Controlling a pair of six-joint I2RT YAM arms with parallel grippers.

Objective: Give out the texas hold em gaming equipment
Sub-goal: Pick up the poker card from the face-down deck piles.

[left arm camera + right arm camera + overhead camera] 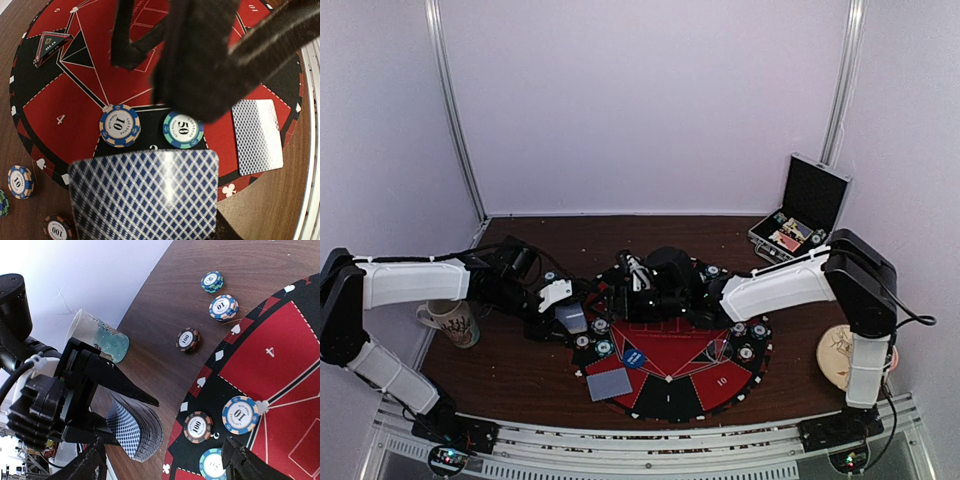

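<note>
Above the wooden table (800,385), left gripper (136,420) pinches a card deck (145,195); right gripper (167,467) gapes wide, empty.

Left wrist view: a blurred dark mass (200,65) (whose finger it is cannot be told) overlaps the rim of the 50 chip (183,131) and hides the middle of the felt mat (60,115). The card stack (145,195) and a 100 chip (56,227) run off the bottom edge. Top view: the contents of the open case (817,195) are too small to identify.
</note>
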